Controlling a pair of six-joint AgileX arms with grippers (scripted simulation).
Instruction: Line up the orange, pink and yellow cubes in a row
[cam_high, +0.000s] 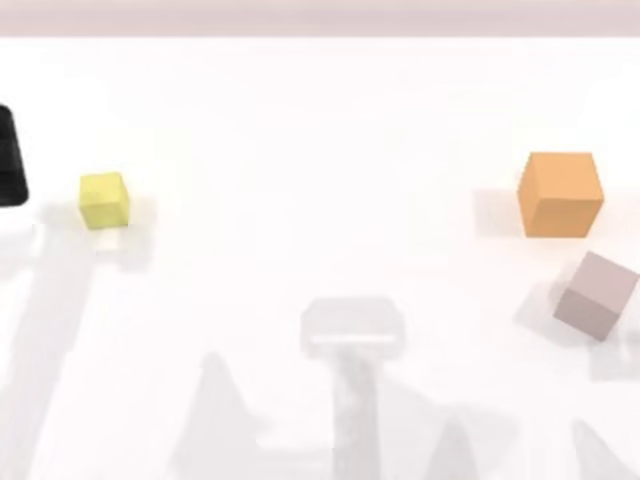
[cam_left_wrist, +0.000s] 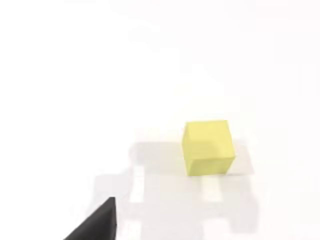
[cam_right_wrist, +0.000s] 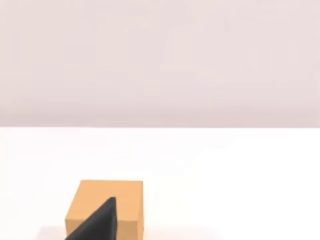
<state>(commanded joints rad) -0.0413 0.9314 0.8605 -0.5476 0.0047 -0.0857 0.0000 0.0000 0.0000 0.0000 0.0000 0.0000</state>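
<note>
The small yellow cube (cam_high: 104, 200) sits at the table's left side, and in the left wrist view the yellow cube (cam_left_wrist: 207, 147) lies a little way ahead of my left gripper (cam_left_wrist: 95, 225), apart from it. A black part of my left arm (cam_high: 8, 158) shows at the left edge, just left of that cube. The large orange cube (cam_high: 560, 194) stands at the right. The mauve pink cube (cam_high: 597, 295), turned at an angle, lies just in front of it. My right gripper (cam_right_wrist: 97, 222) is out of the top view. It hangs well clear of the orange cube (cam_right_wrist: 125, 200).
The table's far edge (cam_high: 320, 38) runs along the back. Faint arm shadows (cam_high: 350, 330) fall across the front middle of the white table. A wide bare stretch separates the yellow cube from the two cubes on the right.
</note>
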